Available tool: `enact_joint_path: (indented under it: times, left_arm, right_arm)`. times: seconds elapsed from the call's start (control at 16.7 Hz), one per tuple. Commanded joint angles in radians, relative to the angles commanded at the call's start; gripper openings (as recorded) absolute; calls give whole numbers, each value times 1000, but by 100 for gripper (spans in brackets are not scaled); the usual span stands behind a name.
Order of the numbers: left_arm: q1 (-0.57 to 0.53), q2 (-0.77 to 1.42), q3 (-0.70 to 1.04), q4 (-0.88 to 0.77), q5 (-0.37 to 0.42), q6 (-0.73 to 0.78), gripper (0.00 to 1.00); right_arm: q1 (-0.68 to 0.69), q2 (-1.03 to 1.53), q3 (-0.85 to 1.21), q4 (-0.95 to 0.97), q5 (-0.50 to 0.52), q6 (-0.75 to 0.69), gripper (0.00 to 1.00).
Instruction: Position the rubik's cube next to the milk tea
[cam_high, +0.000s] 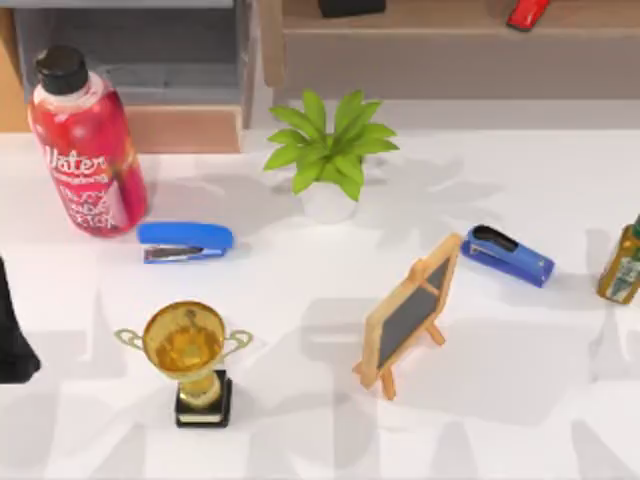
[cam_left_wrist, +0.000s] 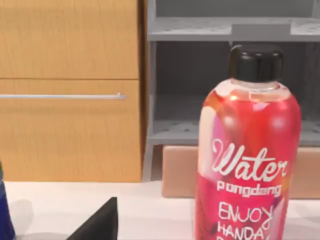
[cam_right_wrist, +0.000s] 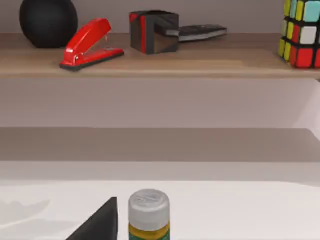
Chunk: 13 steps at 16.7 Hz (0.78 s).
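The rubik's cube (cam_right_wrist: 301, 33) stands on a wooden shelf (cam_right_wrist: 160, 62) behind the table, with its coloured faces showing in the right wrist view. The milk tea is out of view. A dark part of my right gripper (cam_right_wrist: 100, 222) shows low in the right wrist view, well short of the shelf and beside a grey-capped bottle (cam_right_wrist: 149, 214). My left arm (cam_high: 12, 340) sits at the table's left edge. A dark part of my left gripper (cam_left_wrist: 100, 225) shows in front of the red water bottle (cam_left_wrist: 247, 155).
On the table stand a red water bottle (cam_high: 88, 150), two blue staplers (cam_high: 185, 241) (cam_high: 508, 255), a potted plant (cam_high: 330, 150), a gold trophy (cam_high: 190, 360), a small chalkboard easel (cam_high: 410, 315) and a yellow-green bottle (cam_high: 622, 265). The shelf also holds a red stapler (cam_right_wrist: 90, 42), a black ball (cam_right_wrist: 48, 21) and a dark cube (cam_right_wrist: 152, 31).
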Motion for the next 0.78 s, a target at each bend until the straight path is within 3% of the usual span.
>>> enact_joint_path:
  times: [0.36,0.78]
  left_arm:
    - [0,0,0,0,0,0,100]
    - [0,0,0,0,0,0,100]
  right_arm:
    - [-14,102,51,57,-30,1,100]
    - [-60,638,266,337,-136,-5,100]
